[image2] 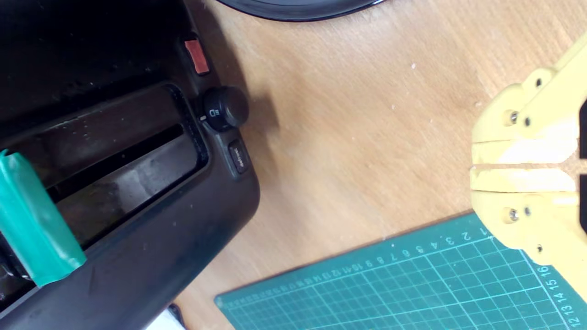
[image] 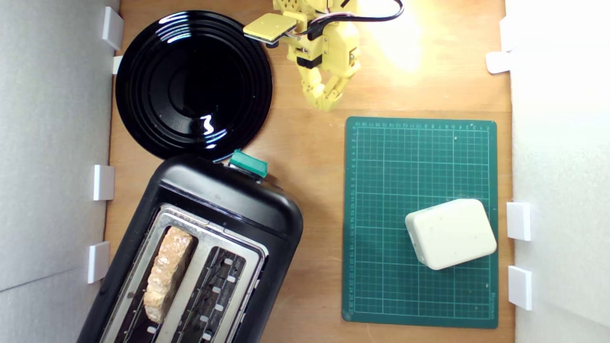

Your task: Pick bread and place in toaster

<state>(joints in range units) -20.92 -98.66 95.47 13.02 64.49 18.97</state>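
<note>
Yellow gripper point(image2: 477, 166) closed, empty, well clear of toaster point(image: 267, 214).
Bread point(image: 167, 271) seated in slot; placement judged complete, nothing further required.

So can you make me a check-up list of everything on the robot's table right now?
Surface: wooden table, bare between the things.
Job's things: bread stands in the slot of the toaster nearer the exterior view's left; the other slot is empty. Green lever knob at the toaster's end.
Clutter: black plate, empty; green cutting mat with a cream block on it.
Tool: yellow tool shut, holding nothing, over bare table between plate and mat.
Cables: black cable looping at the arm.
Surroundings: pale walls with white clips along both sides.
</note>
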